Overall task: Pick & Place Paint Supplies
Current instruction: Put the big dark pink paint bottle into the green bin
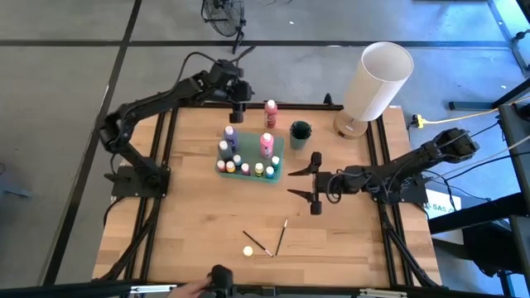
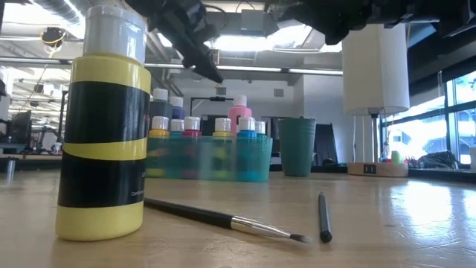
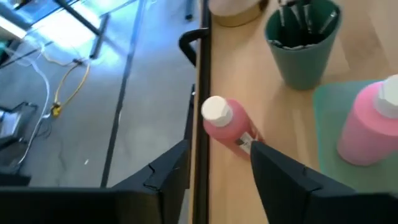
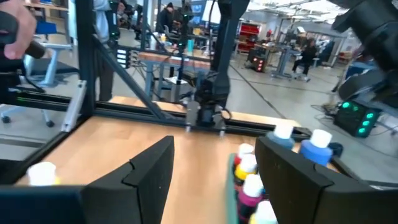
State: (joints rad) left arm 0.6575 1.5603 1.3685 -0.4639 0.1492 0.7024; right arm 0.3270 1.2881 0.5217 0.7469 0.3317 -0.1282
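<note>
While both arms hang above the surface (image 1: 199, 223), nearest you a yellow bottle (image 1: 248, 250) stands by the front edge, with two brushes (image 1: 257, 243) lying just beside it, apart from each other. Mid-surface, your right end effector (image 1: 314, 182) hovers with its fingers spread and nothing between them, just right of the teal tray (image 1: 278, 157). That tray holds most of the small bottles (image 1: 248, 169), plus a taller pink one (image 1: 266, 144) and a purple one (image 1: 230, 132). By the tray's back right corner sits a green cup (image 1: 300, 132); it seems to hold dark brushes, though they are blurred. At the far edge, your left end effector (image 3: 221, 165) is spread above a red bottle (image 3: 225, 122), not touching it. A white cylinder (image 1: 377, 80) stands at the far right corner.
</note>
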